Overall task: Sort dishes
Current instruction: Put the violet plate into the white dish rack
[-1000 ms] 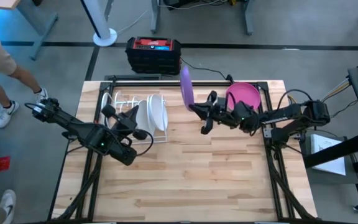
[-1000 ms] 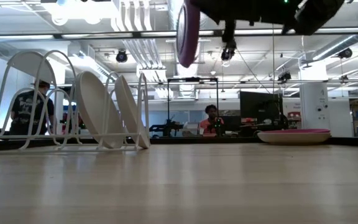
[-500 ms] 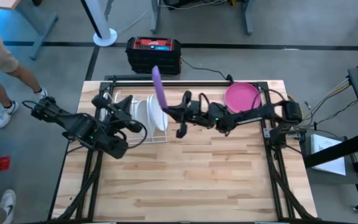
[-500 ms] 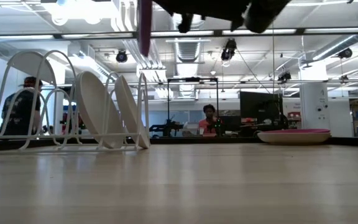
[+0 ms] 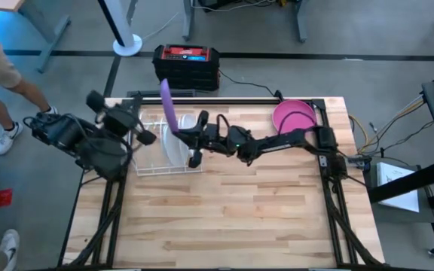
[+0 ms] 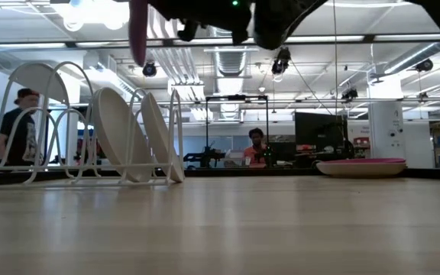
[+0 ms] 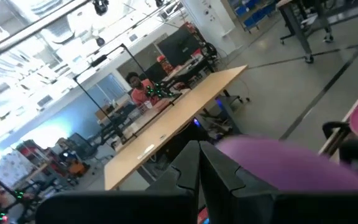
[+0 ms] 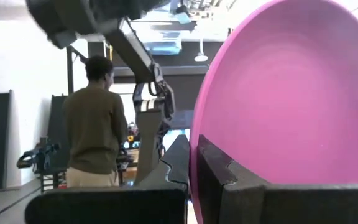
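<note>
My right gripper (image 5: pixel 181 134) is shut on a purple plate (image 5: pixel 168 104) that stands on edge above the white wire rack (image 5: pixel 151 167); the low view shows the plate (image 6: pixel 138 34) clear of the rack's wires. Two white plates (image 6: pixel 117 145) (image 6: pixel 159 137) lean upright in the rack's slots. A magenta bowl (image 5: pixel 294 117) rests on its base at the table's far right. My left gripper (image 5: pixel 145 135) is shut and empty beside the rack's left end. My right gripper pinches the purple plate's rim (image 8: pixel 194 163) at its lower edge, one finger on each face. The fingers reach in from the table's right. The plate stands upright above the fingers, edge-on, lifted clear of the rack and the table.
A red and black box (image 5: pixel 186 64) sits on the floor beyond the far edge. A person's legs (image 5: pixel 6 90) show at the left. The table's near half (image 5: pixel 224 218) is bare wood.
My right gripper has carried the purple plate toward the table's left edge, from beside the magenta bowl to above the rack, keeping it upright. My left arm has drawn back toward the table's left and far edge, away from the rack's front.
</note>
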{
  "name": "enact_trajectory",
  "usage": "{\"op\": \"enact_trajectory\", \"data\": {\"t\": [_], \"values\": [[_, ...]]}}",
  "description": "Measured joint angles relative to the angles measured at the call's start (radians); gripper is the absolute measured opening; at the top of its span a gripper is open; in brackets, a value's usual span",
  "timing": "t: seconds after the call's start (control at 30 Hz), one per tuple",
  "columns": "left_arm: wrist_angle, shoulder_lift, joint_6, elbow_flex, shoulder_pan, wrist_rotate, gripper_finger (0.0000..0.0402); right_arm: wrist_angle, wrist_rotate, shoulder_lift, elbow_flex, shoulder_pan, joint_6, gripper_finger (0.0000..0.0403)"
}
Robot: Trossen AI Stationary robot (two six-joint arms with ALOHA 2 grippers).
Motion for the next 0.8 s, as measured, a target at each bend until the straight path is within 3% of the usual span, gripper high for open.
{"op": "enact_trajectory", "data": {"t": [0.4,0.57,0.8], "values": [[-0.001,0.0,0.111,0.14,0.0,0.033,0.0,-0.008,0.008,0.242,0.303,0.029,-0.022,0.0],[-0.006,-0.001,0.126,0.159,0.0,0.033,0.0,-0.056,0.079,0.319,0.415,0.043,-0.05,0.0],[-0.063,-0.002,0.122,0.159,0.0,0.033,0.0,-0.165,0.086,0.397,0.545,0.049,-0.039,0.0]]}}
